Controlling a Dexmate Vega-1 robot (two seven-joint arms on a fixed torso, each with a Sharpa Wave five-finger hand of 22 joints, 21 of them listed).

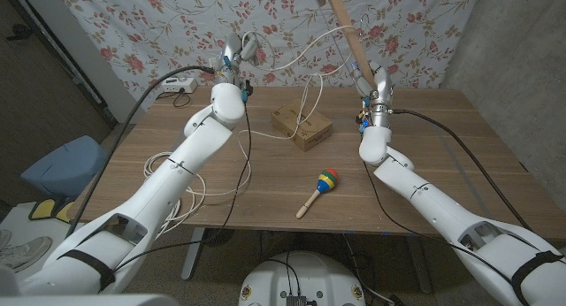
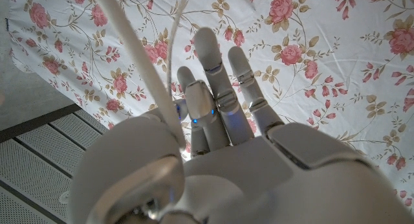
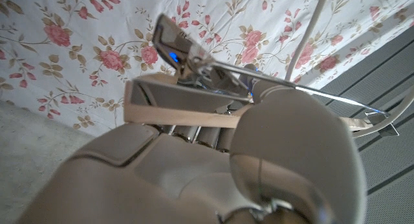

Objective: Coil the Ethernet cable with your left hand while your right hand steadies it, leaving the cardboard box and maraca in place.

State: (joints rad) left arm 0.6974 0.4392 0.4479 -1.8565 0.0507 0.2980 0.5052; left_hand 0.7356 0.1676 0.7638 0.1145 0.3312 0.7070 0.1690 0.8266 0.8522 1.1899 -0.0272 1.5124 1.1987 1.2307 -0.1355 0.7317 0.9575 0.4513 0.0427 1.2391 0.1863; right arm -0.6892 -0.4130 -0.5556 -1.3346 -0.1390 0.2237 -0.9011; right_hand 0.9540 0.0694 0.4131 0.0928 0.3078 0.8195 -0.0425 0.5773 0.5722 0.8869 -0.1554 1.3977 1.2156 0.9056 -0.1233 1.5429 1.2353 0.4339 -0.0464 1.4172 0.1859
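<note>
The white Ethernet cable (image 1: 301,60) hangs in the air between my two raised hands, and its loops (image 1: 309,103) drop toward the cardboard box (image 1: 302,126). My left hand (image 1: 233,55) is lifted over the table's back left. In the left wrist view its fingers (image 2: 217,88) point up together, and two cable strands (image 2: 145,68) run in beside the thumb. My right hand (image 1: 376,87) is raised at the back right and is part open around a wooden hanger bar (image 3: 174,111) with a metal clip (image 3: 194,56). The cable (image 3: 309,33) passes close by it. The maraca (image 1: 322,186) lies near the front, apart from both hands.
More white cable (image 1: 191,196) lies in loose loops on the table's left side, under my left arm. A white power strip (image 1: 177,86) sits at the back left corner. The wooden hanger bar (image 1: 347,27) slants up past the floral backdrop. A blue object (image 1: 62,164) stands on the floor to the left.
</note>
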